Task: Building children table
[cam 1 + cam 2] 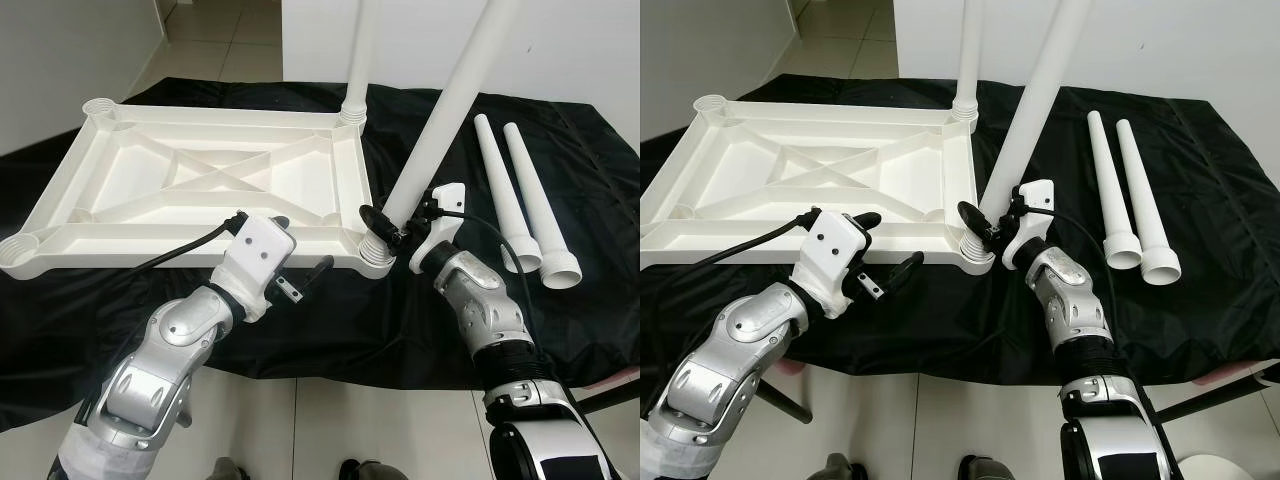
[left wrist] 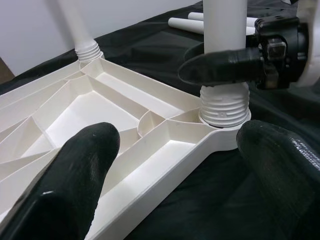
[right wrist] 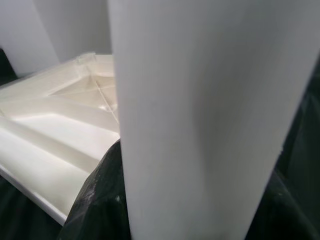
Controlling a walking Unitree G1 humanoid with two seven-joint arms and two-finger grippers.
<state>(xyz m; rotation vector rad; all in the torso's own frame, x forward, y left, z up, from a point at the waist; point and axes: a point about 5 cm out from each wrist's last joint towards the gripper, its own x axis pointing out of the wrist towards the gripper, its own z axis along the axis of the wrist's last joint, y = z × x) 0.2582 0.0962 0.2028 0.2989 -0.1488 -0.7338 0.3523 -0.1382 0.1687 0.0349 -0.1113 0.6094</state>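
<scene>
At tabletop's five-o'clock corner: right gripper (image 1: 385, 226) clamped around smooth white tapered leg (image 1: 440, 125), threaded base seated in ribbed plastic tabletop (image 1: 200, 185); left gripper (image 1: 285, 250) wide open, empty, nine o'clock of leg.

You have a white tabletop (image 1: 210, 190) and white legs (image 1: 440, 120) on a black cloth (image 1: 560, 300); the arms (image 1: 170, 350) are silver, the fingers (image 2: 80, 175) black, and the floor (image 1: 350, 420) is pale tile.

One white tabletop (image 1: 200, 180), four white legs (image 1: 445, 120), one black cloth (image 1: 600, 250), two pincers (image 1: 390, 230).
</scene>
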